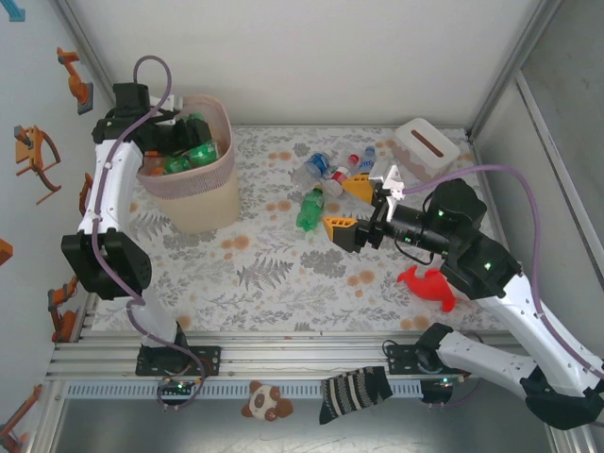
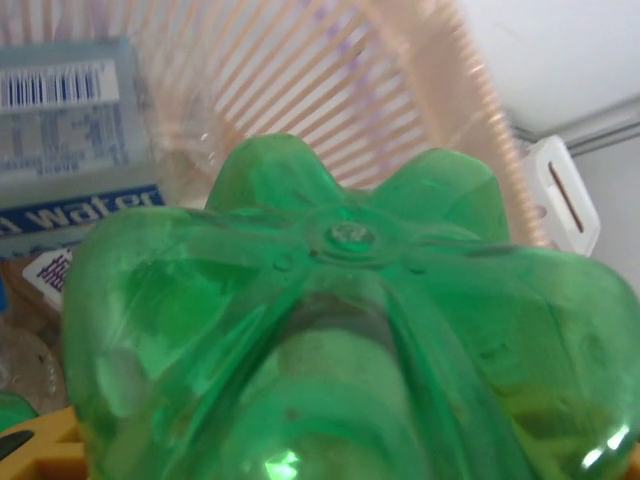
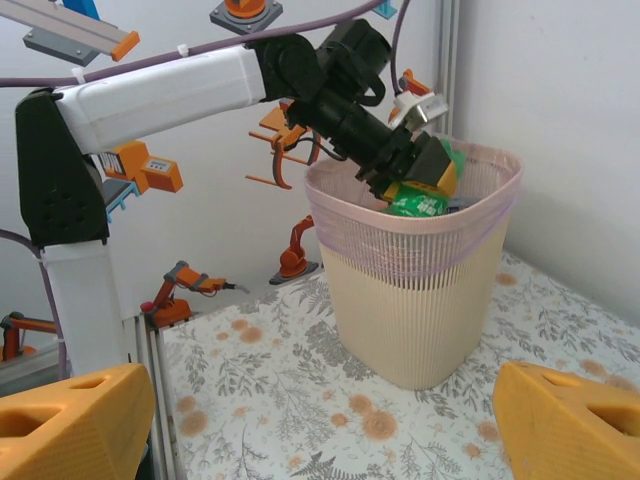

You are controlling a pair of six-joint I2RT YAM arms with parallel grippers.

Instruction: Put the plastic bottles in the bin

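Bin [image 3: 420, 300] of bottles [image 1: 192, 157], green bottle [image 2: 340, 330] in claw [image 3: 428, 185]

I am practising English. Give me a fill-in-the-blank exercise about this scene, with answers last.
The left gripper is above the ___. The right gripper is ___. The toy figure near the right arm is ___. The bottle nearest the left wrist camera is ___.
Missing words: bin; open; red; green.

Two white-shelled arms with black joints here, the left arm [image 1: 102, 189] and the right arm [image 1: 528, 302]. A purple cable [image 1: 151, 68] loops along each. Green lights [image 1: 442, 215] glow on the right one, and its end effector [image 1: 349, 208] carries chunky orange fingers [image 3: 70, 425].
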